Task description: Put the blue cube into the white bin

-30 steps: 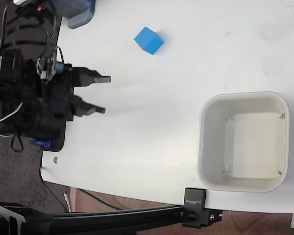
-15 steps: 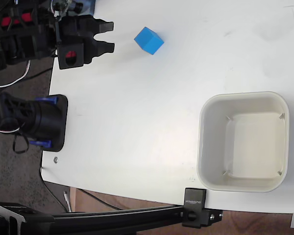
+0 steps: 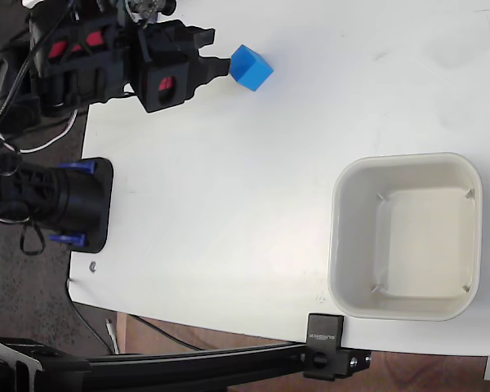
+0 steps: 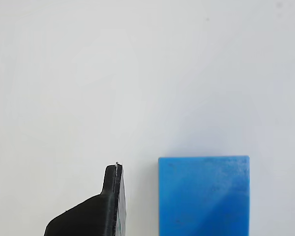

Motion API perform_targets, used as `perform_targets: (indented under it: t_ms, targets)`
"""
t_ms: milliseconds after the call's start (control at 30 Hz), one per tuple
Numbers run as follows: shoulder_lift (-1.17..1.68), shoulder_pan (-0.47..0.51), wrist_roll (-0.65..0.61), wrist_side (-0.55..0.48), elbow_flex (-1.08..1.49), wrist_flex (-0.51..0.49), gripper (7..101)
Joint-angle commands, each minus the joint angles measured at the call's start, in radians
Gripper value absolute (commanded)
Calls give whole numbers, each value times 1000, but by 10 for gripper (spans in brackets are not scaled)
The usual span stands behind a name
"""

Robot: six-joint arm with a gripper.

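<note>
Two black fingers of my gripper (image 3: 215,55) sit in the upper left of the fixed view, tips reaching right toward the blue cube (image 3: 251,68), and they stand apart. In the wrist view only one fingertip (image 4: 110,196) shows, at the bottom edge left of centre, with a narrow strip of white between it and the cube (image 4: 203,195); whether the other finger touches the cube's far side I cannot tell.

The cube rests on the table (image 3: 253,204) at the top of the fixed view, just right of my fingertips, turned so one corner points down and right in the frame. It has no long axis (its faces look equal). In the wrist view its near face runs square to the frame, its left edge parallel to my finger.

The table is plain matte white with faint grey smudges near the upper right corner. The white bin (image 3: 336,237) stands at the lower right of the fixed view, well apart from the cube, upright, open side up, with nothing inside. My arm's black base (image 3: 69,204) sits at the left edge, with wires looping round it over a dark floor. A black bar with a clamp block (image 3: 325,339) crosses the bottom; the block carries small pale lettering, too small to read.
</note>
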Motion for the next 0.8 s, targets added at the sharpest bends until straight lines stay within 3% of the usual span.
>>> perform_targets:
  t_ms: [33,267,800]
  targets:
    - [-5,-12,8,-5,-67,-34,981]
    - [-11,-8,28,2,31,-161,965]
    - [-48,-3,49,-8,109,-267,957]
